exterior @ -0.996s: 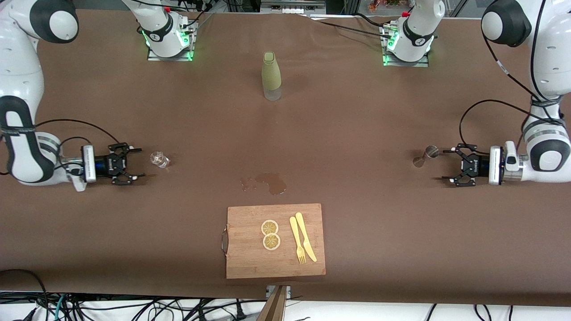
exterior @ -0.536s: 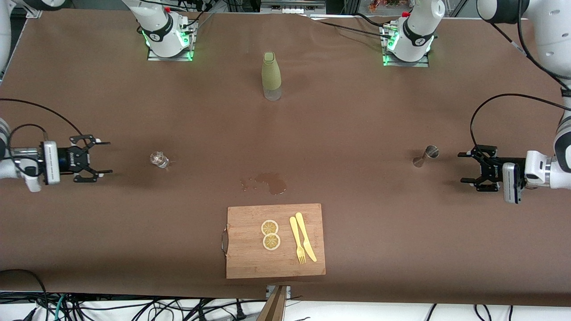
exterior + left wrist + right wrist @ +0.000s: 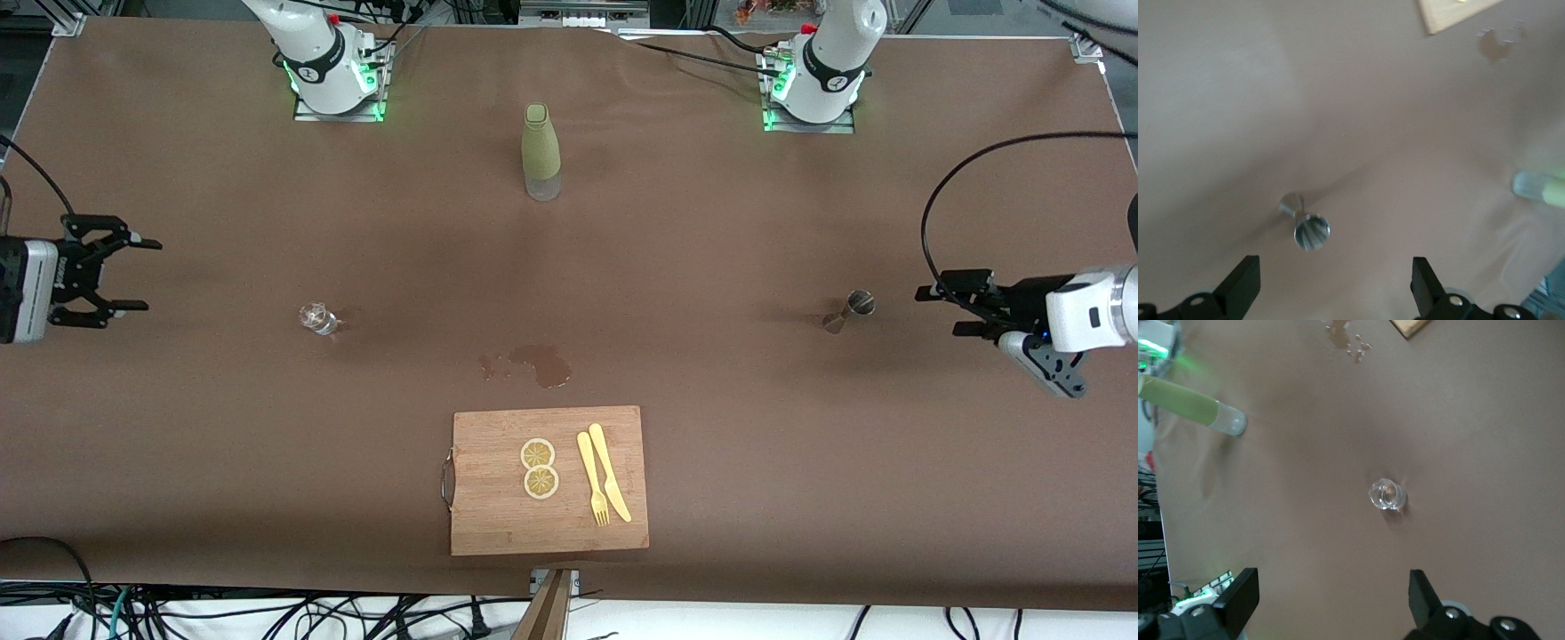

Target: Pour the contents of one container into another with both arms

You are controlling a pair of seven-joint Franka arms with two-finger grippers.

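Front view: the right gripper [image 3: 120, 274] hovers, fingers spread and empty, over the right arm's end of the table [image 3: 711, 267], well apart from a small clear glass [image 3: 317, 317]. The left gripper [image 3: 951, 307] hangs over the other end, jaws apart, near a steel jigger [image 3: 849, 310] that stands upright on its narrow cone, mouth up. A green-sleeved bottle [image 3: 540, 151] stands upright between the two bases; a wet patch [image 3: 538, 364] darkens the cloth just above a cutting board [image 3: 547, 480] carrying lemon slices [image 3: 539, 468], fork [image 3: 593, 480] and knife [image 3: 610, 473].

Left wrist view: black fingertips [image 3: 1245, 283] frame the jigger [image 3: 1306, 225], its axis vertical. It looks light, rigid and slick; the pinched waist seems the surest hold.

Right wrist view: open fingertips [image 3: 1238, 593] bracket the glass [image 3: 1387, 495], mouth up. Likely light, brittle and slippery, it wants a gentle squeeze across its wall. The bottle [image 3: 1191, 405] shows nearby.
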